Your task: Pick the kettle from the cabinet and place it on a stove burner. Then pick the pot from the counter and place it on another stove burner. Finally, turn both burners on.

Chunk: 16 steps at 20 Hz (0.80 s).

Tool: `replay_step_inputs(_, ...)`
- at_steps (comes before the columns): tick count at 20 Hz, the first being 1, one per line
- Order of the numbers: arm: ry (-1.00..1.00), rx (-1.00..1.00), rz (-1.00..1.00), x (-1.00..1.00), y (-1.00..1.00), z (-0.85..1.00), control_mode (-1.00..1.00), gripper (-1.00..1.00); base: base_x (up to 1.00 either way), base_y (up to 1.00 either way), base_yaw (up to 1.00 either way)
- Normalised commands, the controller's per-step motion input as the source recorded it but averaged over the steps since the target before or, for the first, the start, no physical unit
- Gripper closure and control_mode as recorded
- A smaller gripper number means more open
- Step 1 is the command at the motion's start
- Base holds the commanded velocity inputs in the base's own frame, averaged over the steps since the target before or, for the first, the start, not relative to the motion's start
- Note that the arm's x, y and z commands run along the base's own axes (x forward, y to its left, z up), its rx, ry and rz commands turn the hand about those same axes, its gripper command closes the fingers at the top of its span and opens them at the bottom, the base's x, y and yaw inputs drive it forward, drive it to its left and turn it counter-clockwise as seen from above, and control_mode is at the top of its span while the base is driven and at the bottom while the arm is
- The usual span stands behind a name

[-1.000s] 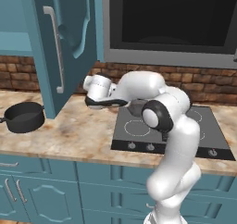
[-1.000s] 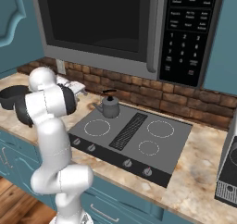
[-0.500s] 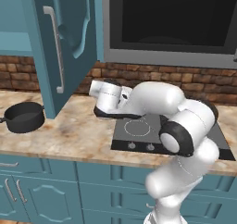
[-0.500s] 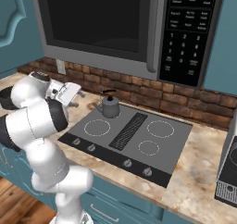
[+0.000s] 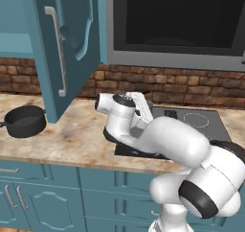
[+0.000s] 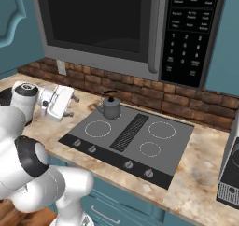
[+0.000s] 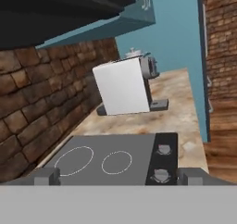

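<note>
Left base view: the cabinet (image 5: pixel 72 44) door is seen swung open above the counter (image 5: pixel 72 135), its long silver bar handle (image 5: pixel 56 51) facing out. The pot (image 5: pixel 25 121) is set near the counter's left edge, well apart from the cooktop (image 5: pixel 201 123). The arm is bent low over the cooktop's left edge, with the gripper (image 5: pixel 139 104) held level toward the right, along the counter; whether its fingers are spread cannot be told.

Right base view: the kettle (image 6: pixel 111 107) is seen upright at the back left corner of the cooktop (image 6: pixel 135 141), just behind the front left burner (image 6: pixel 98 129). The gripper (image 6: pixel 70 106) is held beside the cooktop's left edge, near the kettle but apart from it, with nothing between its fingers. 4 knobs (image 6: pixel 128 165) are lined along the front edge. A microwave (image 6: pixel 121 24) is mounted above.

Hand view: 2 burner rings (image 7: pixel 116 162) and 2 knobs (image 7: pixel 162 149) are seen rolled sideways, with a white appliance (image 7: pixel 124 86) on the counter beyond. The fingertips (image 7: pixel 46 176) are set wide apart, empty.
</note>
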Motion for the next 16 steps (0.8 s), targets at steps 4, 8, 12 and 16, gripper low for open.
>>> replay_step_inputs(4, -0.21, 0.00, 0.00, -0.70, 0.00, 0.08, -1.00, -1.00, 0.00, 0.00, 0.00)
replay_step_inputs(8, -0.19, 0.00, 0.00, -0.68, 0.00, 0.15, -1.00, -1.00, 0.00, 0.00, 0.00)
replay_step_inputs(12, -0.17, 0.00, 0.00, -0.70, 0.00, 0.14, -1.00, -1.00, 0.00, 0.00, 0.00)
replay_step_inputs(16, -0.15, 0.00, 0.00, -0.69, 0.00, 0.14, -1.00, -1.00, 0.00, 0.00, 0.00)
